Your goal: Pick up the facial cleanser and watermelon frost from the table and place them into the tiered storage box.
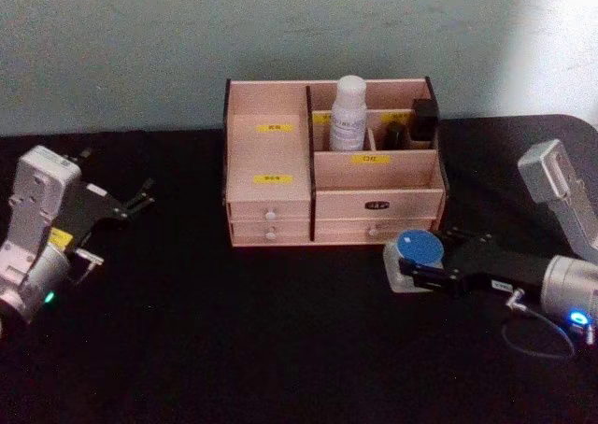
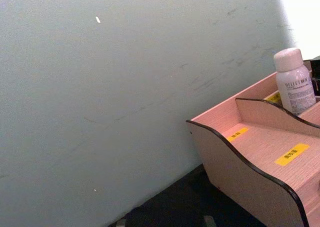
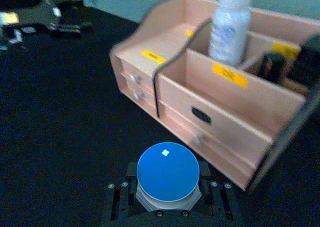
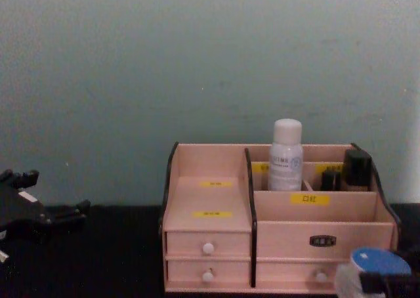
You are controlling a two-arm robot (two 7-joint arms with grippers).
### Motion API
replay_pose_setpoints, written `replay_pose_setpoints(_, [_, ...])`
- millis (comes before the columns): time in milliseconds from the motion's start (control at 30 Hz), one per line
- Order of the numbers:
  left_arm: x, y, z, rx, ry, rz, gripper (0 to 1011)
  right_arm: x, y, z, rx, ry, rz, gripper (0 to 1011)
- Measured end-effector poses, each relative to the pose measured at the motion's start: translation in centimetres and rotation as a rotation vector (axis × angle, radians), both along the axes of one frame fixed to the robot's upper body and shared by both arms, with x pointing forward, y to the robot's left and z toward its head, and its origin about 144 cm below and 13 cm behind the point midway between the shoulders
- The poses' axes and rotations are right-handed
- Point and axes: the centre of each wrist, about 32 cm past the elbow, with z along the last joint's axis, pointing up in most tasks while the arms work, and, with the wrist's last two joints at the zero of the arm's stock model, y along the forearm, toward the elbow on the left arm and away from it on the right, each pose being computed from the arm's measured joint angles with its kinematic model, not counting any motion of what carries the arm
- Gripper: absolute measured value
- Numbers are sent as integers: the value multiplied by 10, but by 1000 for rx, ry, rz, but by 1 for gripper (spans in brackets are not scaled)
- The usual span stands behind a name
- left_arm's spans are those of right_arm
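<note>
Parking the left gripper, fingers spread, at the left of the black table, well apart from the tiered storage box — smooth pale wood, dark edges, stepped bins, a white bottle standing inside. Clamping the right gripper on a round blue-capped container just before the box's right front — probably risking a slip on its slick curved wall, or clipping the rim if lifting too low.

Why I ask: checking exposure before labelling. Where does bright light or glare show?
Head view: a bright patch washes out the wall at upper right. Left wrist view: white glare behind the white bottle. Right wrist view: a small glint on the blue-lidded jar. Chest view: evenly dim.
</note>
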Motion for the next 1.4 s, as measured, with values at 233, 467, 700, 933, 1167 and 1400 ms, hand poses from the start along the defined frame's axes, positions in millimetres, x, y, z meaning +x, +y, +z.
replay_pose_setpoints(233, [0, 0, 0, 0, 0, 0, 1001, 14, 13, 11, 12, -57, 58, 728])
replay_pose_setpoints(467, [0, 0, 0, 0, 0, 0, 1001, 35, 32, 21, 26, -96, 103, 728])
replay_pose_setpoints(700, [0, 0, 0, 0, 0, 0, 1001, 52, 49, 26, 41, -119, 136, 728])
replay_pose_setpoints(933, [0, 0, 0, 0, 0, 0, 1001, 70, 68, 30, 65, -127, 159, 728])
replay_pose_setpoints(1167, [0, 0, 0, 0, 0, 0, 1001, 86, 81, 34, 87, -119, 168, 728])
replay_pose_setpoints(1400, [0, 0, 0, 0, 0, 0, 1001, 101, 92, 36, 96, -113, 167, 728])
